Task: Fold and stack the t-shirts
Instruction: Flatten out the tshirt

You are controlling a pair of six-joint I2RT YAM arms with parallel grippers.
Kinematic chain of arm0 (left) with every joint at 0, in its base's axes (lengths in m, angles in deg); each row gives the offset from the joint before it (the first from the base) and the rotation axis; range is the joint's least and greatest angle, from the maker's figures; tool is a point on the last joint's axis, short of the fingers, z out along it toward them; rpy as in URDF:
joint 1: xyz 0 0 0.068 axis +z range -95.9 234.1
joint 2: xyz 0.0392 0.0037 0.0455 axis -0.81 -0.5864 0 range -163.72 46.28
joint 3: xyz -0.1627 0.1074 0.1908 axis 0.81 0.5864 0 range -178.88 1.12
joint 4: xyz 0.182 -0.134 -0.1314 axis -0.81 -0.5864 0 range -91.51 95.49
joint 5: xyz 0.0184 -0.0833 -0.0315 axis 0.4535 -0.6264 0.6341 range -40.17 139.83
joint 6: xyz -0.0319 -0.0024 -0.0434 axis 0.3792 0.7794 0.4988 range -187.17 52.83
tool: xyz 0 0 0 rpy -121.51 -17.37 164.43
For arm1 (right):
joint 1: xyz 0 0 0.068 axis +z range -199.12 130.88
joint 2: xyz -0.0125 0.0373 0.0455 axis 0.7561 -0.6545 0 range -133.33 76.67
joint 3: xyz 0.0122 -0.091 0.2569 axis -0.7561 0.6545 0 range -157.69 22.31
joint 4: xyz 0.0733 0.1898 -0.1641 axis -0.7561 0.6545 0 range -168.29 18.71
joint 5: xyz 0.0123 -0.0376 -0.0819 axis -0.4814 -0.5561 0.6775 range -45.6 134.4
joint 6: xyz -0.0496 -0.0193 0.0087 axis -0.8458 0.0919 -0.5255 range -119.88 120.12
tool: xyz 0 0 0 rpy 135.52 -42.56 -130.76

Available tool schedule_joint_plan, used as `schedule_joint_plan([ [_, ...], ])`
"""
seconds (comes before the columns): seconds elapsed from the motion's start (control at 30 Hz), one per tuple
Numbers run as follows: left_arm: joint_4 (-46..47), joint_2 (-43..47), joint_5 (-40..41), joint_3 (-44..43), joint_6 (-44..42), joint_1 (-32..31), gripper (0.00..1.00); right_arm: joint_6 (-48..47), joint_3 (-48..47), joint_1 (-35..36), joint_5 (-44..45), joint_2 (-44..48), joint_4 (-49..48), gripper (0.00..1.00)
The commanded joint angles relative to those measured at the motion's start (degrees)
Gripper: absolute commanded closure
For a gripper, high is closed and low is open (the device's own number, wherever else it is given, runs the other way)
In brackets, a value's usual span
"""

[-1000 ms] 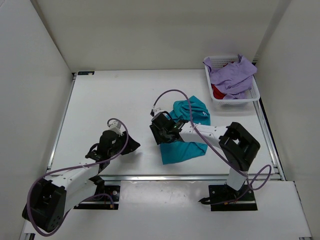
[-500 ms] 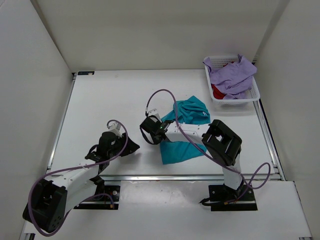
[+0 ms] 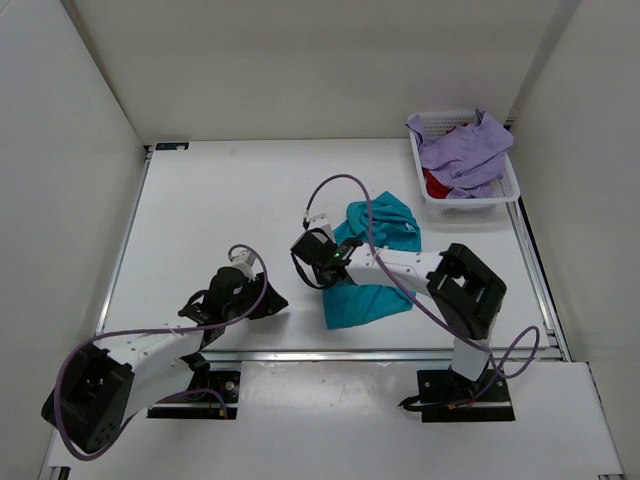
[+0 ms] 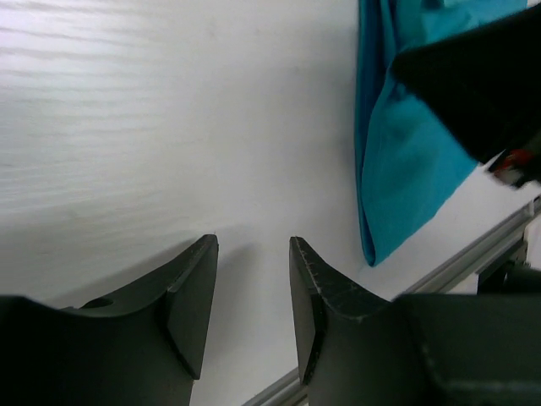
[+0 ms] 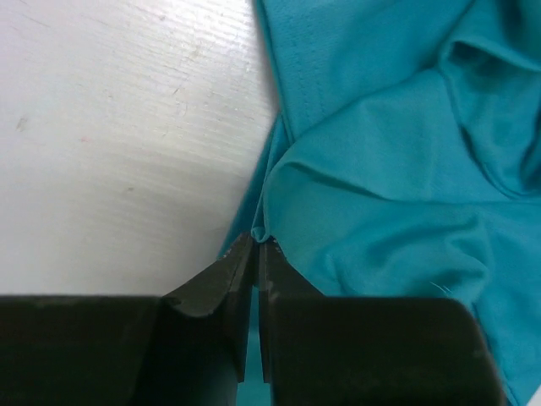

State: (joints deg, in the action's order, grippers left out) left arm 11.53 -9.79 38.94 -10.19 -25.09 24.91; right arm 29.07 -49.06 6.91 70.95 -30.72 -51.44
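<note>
The teal t-shirt (image 3: 382, 226) lies crumpled at the table's middle right, with a flat part (image 3: 365, 303) toward the near edge. My right gripper (image 3: 337, 271) is at its left edge, shut on a small fold of the teal cloth (image 5: 338, 169); the pinched fold bulges at the fingertips of the right gripper (image 5: 260, 242). My left gripper (image 3: 273, 303) is low over bare table left of the shirt, open with nothing between its fingers (image 4: 193, 292). The teal shirt (image 4: 406, 152) hangs into that view at upper right. A lavender t-shirt (image 3: 466, 146) and a red one (image 3: 435, 185) lie in the basket.
The white mesh basket (image 3: 430, 124) stands at the back right corner. White walls close the table on three sides, and a metal rail (image 3: 330, 353) runs along the near edge. The right arm's dark body (image 4: 482, 76) fills the upper right of the left wrist view.
The right gripper has closed on the teal shirt's left edge after shifting along it. The left gripper has slid right and nearer, toward the shirt.
</note>
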Motion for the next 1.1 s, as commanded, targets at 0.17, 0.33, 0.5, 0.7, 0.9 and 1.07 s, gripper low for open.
schedule_joint_plan([
  [0.17, 4.7, -8.4, 3.7, -5.6, 2.2, -12.6, 0.50, 1.7, 10.2, -7.5, -9.8, 17.5, -9.4, 0.90],
  [0.33, 7.0, -13.1, 4.0, -6.3, 4.1, -16.7, 0.51, 2.5, 16.8, -12.2, -21.3, 18.5, -15.4, 0.85],
  [0.5, 6.8, -13.5, 4.6, -7.1, 4.4, -17.0, 0.50, 3.1, 19.0, -13.9, -22.5, 18.4, -17.2, 1.00],
  [0.7, 6.9, -15.4, 5.4, -8.5, 5.6, -20.5, 0.47, 4.6, 22.9, -17.0, -25.7, 25.8, -20.2, 1.00],
  [0.9, 8.4, -19.3, 7.4, -9.4, 8.5, -27.3, 0.48, 7.6, 29.2, -25.0, -25.9, 43.7, -18.5, 1.00],
  [1.07, 10.7, -20.7, 10.3, -8.5, 13.5, -29.6, 0.48, 8.8, 35.7, -36.1, -30.2, 59.3, -14.5, 1.00],
])
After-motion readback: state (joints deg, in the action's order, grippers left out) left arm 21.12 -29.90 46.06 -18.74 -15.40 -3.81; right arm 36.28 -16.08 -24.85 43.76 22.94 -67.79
